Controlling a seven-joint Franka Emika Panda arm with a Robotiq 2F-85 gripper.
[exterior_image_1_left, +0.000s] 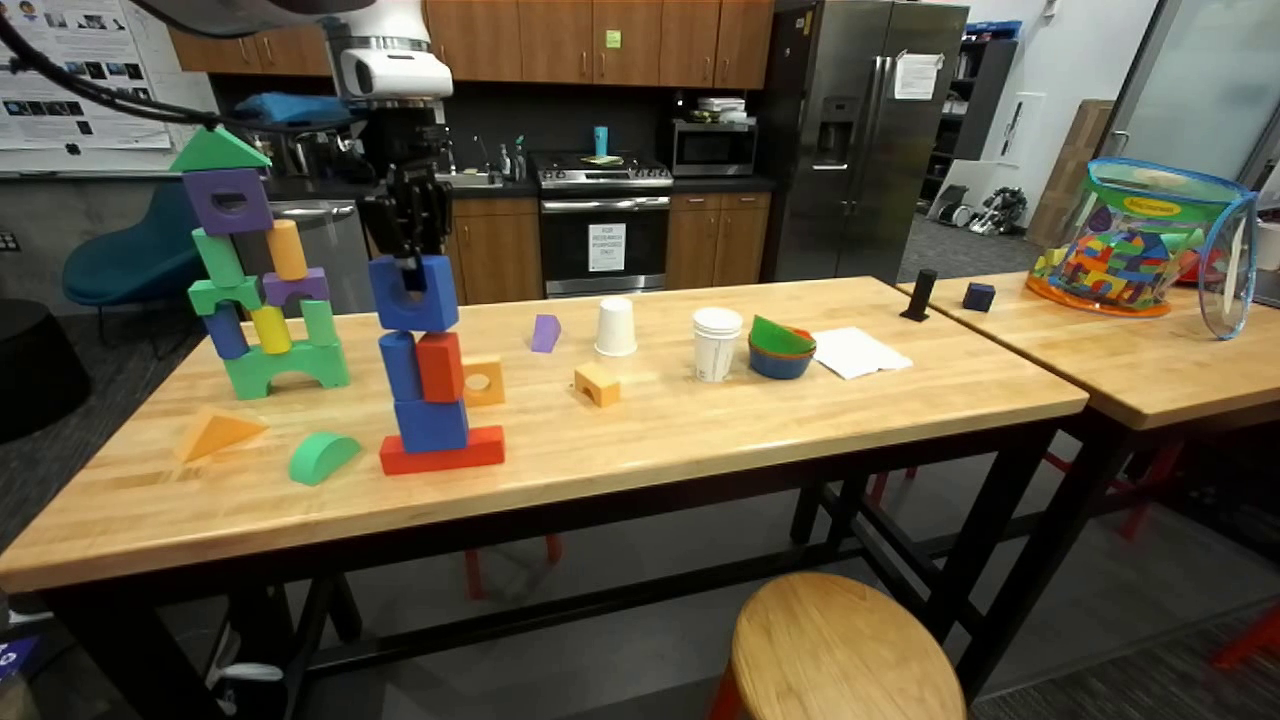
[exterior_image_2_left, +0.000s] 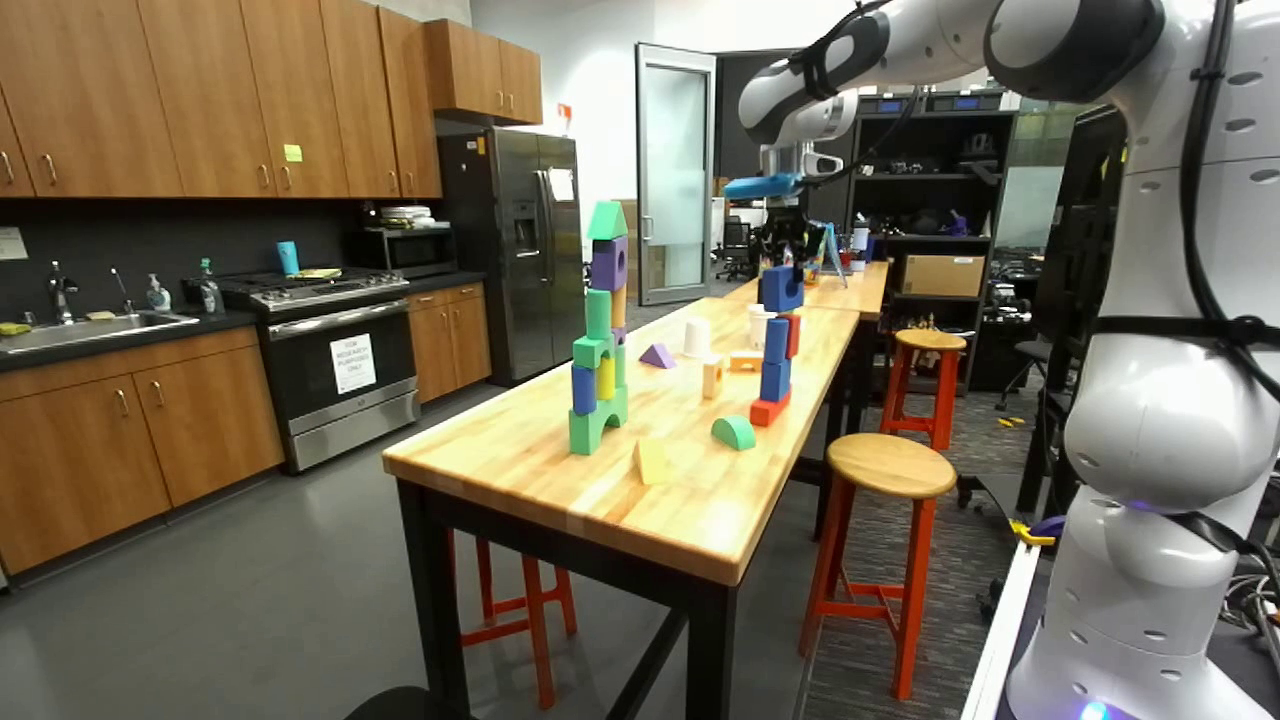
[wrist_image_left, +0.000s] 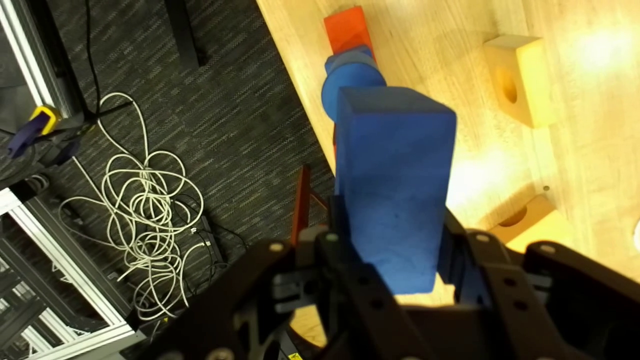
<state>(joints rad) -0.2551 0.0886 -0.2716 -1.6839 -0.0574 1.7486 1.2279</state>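
Note:
My gripper (wrist_image_left: 394, 215) is shut on a blue block with a round hole (exterior_image_1_left: 439, 300), its fingers on two opposite sides of it. The block hangs just over a small tower in both exterior views; whether it touches the tower top I cannot tell. Directly below stand a blue cylinder (exterior_image_1_left: 400, 367) and a red block (exterior_image_1_left: 441, 367) side by side. These rest on another blue block (exterior_image_1_left: 432, 428), which sits on a long red block (exterior_image_1_left: 480, 447). In the wrist view the held block hides most of the tower, though the blue cylinder (wrist_image_left: 350, 87) shows past its far end.
A taller tower with a purple block (exterior_image_1_left: 228, 200) and green roof (exterior_image_1_left: 220, 150) stands nearby. Around lie a green half-round (exterior_image_1_left: 323, 458), an orange wedge (exterior_image_1_left: 215, 434), orange blocks (exterior_image_1_left: 597, 384) and a purple block (exterior_image_1_left: 545, 333). Paper cups (exterior_image_1_left: 616, 327) and bowls (exterior_image_1_left: 780, 362) are farther along.

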